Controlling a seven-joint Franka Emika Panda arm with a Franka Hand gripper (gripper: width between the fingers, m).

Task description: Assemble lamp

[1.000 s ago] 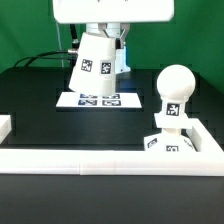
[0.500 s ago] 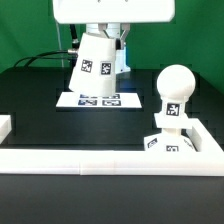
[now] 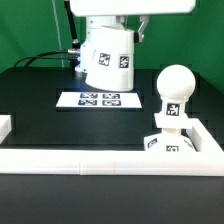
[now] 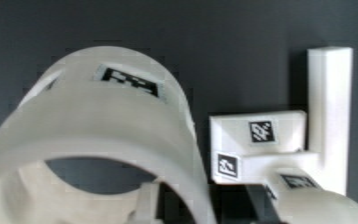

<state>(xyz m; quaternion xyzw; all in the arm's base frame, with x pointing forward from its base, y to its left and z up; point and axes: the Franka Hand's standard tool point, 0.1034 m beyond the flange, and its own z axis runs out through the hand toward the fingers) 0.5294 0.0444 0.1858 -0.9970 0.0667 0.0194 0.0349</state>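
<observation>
Held the white truncated-cone plastic lamp shade [image 3: 109, 60] clear of the table, tilted, above the flat white marker board [image 3: 98, 99]. Gripper [image 3: 112, 22] partly hidden behind shade; fingers nearly closed. Had white ball-like bulb [image 3: 177, 90] upright on small square tagged base [image 3: 166, 142], exterior view's right, against white rail [image 3: 110, 160].

Shade up and across

I carry the shade [image 3: 109, 59] higher than half a second ago and further toward the exterior view's right, so it now hangs well above the marker board [image 3: 98, 99] instead of overlapping its far edge. It looks about the same size and still shows two tags to that camera. My arm [image 3: 130, 8] shifts the same way, and the whole tagged board now shows beneath the shade.
</observation>
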